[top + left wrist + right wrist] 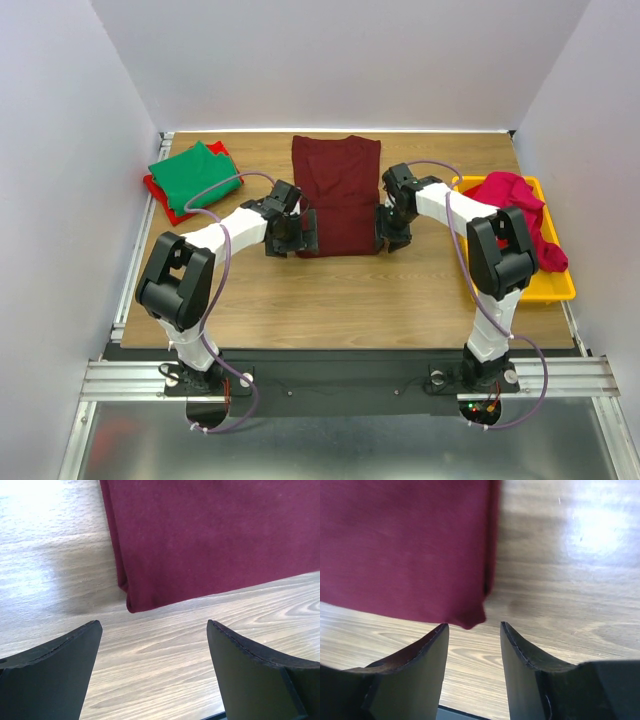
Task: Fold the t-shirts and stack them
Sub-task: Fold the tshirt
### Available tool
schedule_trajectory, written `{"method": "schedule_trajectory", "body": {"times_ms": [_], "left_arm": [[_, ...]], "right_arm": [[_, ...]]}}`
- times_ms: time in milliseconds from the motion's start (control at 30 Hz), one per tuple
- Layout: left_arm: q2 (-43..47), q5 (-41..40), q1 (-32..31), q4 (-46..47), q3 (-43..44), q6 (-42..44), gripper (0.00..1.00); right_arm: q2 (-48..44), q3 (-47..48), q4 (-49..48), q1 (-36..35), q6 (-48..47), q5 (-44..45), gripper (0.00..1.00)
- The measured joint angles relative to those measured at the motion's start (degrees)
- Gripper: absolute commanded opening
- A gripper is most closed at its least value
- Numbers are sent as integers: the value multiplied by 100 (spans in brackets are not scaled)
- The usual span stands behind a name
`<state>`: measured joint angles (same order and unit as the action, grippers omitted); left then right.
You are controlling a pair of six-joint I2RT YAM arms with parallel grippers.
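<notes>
Left gripper (152, 625) spread wide, empty | right gripper (473, 624) half-parted, empty | maroon t-shirt (335, 195) flat mid table (300, 300), near corners just ahead | pinch both corners level, catching every layer

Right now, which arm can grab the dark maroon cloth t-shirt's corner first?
Probably right: the t-shirt corner sits at the right end effector; the left end effector stands farther back.

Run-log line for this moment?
maroon t-shirt: flat, mid-table | left hand: open at near-left corner | right hand: half-open at near-right corner | green t-shirt: on red t-shirt, far left
</notes>
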<state>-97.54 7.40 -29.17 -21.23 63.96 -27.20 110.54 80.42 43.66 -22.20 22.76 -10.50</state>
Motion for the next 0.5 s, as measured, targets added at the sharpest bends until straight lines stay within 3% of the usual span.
{"method": "schedule_trajectory", "body": {"times_ms": [233, 500], "left_arm": [[0, -22, 2, 37, -31, -15, 99], [0, -83, 2, 66, -76, -17, 97]], "right_arm": [[90, -168, -114, 0, 15, -2, 38], [177, -168, -264, 0, 15, 0, 35]]}}
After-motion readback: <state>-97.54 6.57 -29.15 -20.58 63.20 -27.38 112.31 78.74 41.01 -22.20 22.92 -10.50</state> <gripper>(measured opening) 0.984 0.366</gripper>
